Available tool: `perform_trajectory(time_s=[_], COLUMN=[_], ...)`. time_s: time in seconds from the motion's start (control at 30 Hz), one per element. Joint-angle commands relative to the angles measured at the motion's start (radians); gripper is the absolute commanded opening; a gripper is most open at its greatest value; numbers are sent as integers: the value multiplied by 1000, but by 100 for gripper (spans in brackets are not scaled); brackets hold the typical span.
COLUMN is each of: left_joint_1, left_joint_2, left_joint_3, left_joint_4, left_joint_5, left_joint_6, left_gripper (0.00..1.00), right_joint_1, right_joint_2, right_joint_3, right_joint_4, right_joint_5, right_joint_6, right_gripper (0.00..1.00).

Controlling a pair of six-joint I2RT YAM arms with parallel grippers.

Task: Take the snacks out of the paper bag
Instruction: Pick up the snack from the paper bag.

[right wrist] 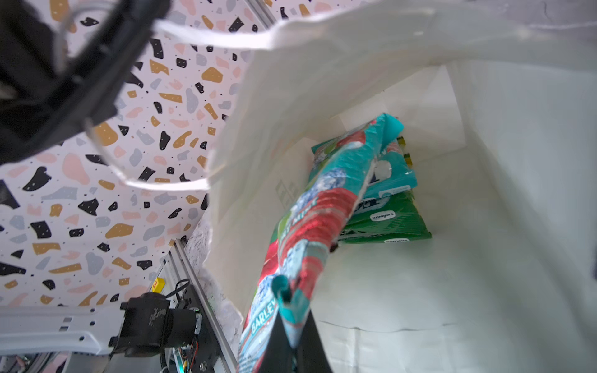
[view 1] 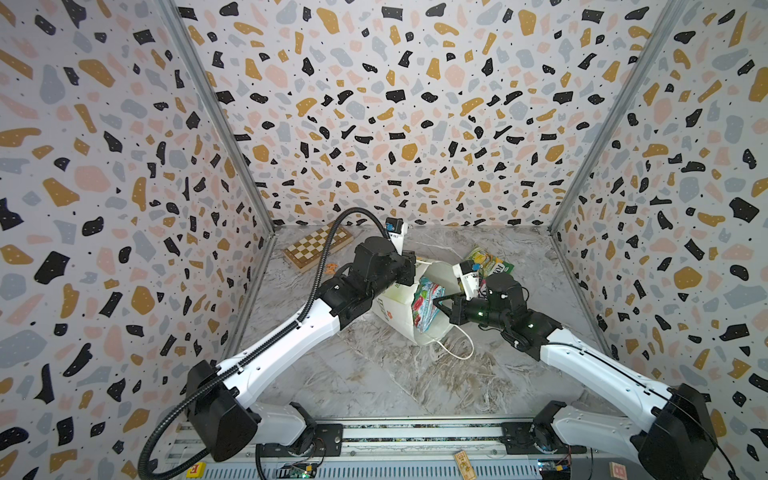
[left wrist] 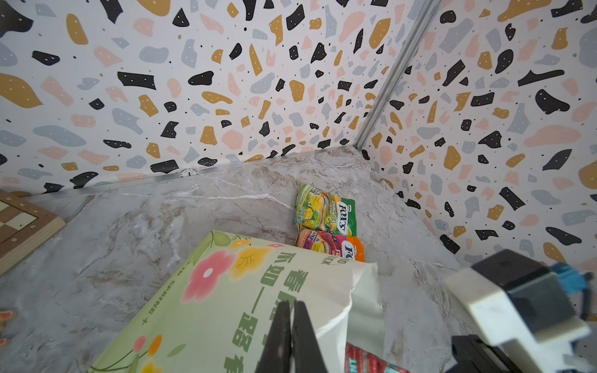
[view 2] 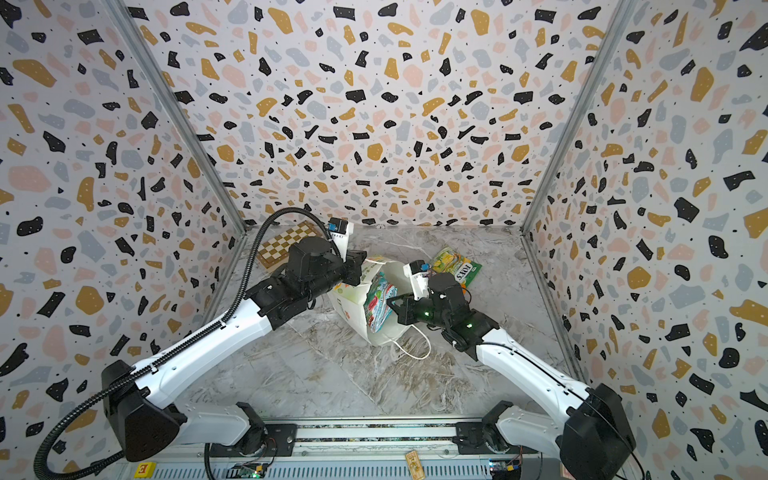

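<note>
right hand pinched on teal-red barley-mint packet in paper bag mouth, hand at packet's 3 o'clock, packet long axis ~12–6 | bag on side on counter, mouth toward 3 | left hand clamped on bag rim | green packet deeper inside | next, my call: draw toward 3

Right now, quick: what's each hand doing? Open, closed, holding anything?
Left hand: closed, pinching the wall of the paper bag near its opening.
Right hand: closed on a teal and red snack packet inside the bag's mouth.
</note>
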Motion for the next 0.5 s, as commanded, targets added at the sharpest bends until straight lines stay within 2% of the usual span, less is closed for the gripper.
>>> perform_trajectory(time_s=[0.0,0.3,0.47], left_joint_1=[-2,-2,-1], left_joint_2=[-34,-30,-29], left_joint_3=[-1,-3,-6], left_joint_4=[27,31,31], left_joint_5=[-44,-46,-43], left_joint_6=[-15,-20,-20], left_gripper=[0,0,0], right_joint_1=[-12,-27,-28], right_joint_2=[-95,-253,-340], right_joint_3=[57,124,153], right_joint_4=[-75,-223,-251], right_joint_5=[-45,11,105], right_joint_6=[-100,-221,-237], right_gripper=[0,0,0])
